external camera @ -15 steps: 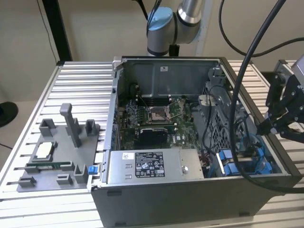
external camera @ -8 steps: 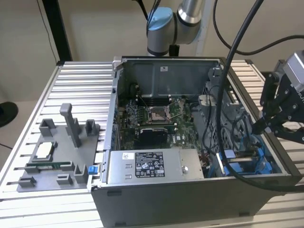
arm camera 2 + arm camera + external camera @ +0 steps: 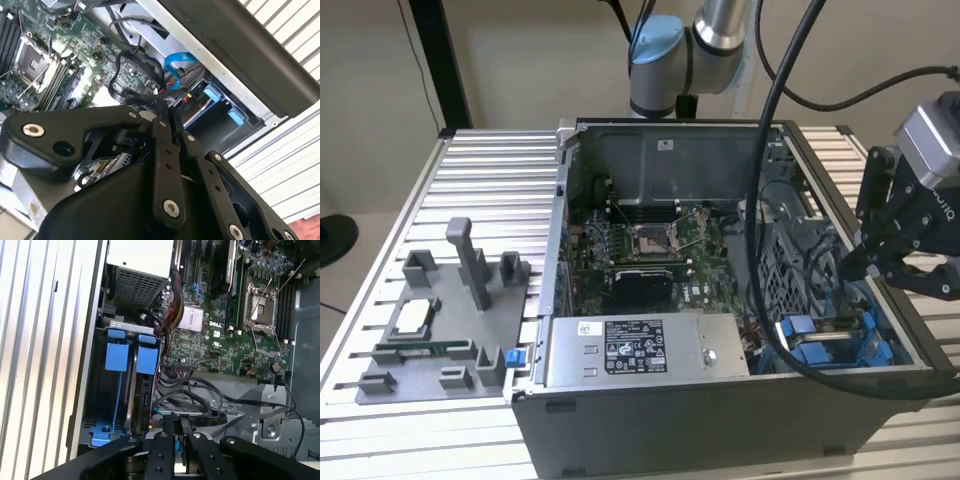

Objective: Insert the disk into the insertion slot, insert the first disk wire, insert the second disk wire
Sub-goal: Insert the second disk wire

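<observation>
Looking at the disk (image 3: 146,360) first: in the first wrist view its blue carrier tabs stand inside the insertion slot (image 3: 100,390), so we judge it seated, rails keeping it edge-on against the case wall. In the exterior view that bay lies at about four o'clock of the open computer case (image 3: 720,420), beyond the grey power-supply box (image 3: 635,350).

Just above it hangs the end effector (image 3: 850,268), tilted inward. That angle, we think, lets it reach the loose black cables (image 3: 190,390) draped beside the bay.

In both wrist views the fingers (image 3: 176,426) look clenched. The second wrist view puts their tips right at a black wire (image 3: 175,92), though we cannot tell if it is pinched.

The exterior view gives us the bench (image 3: 490,190) and the motherboard (image 3: 650,250) at twelve o'clock.
</observation>
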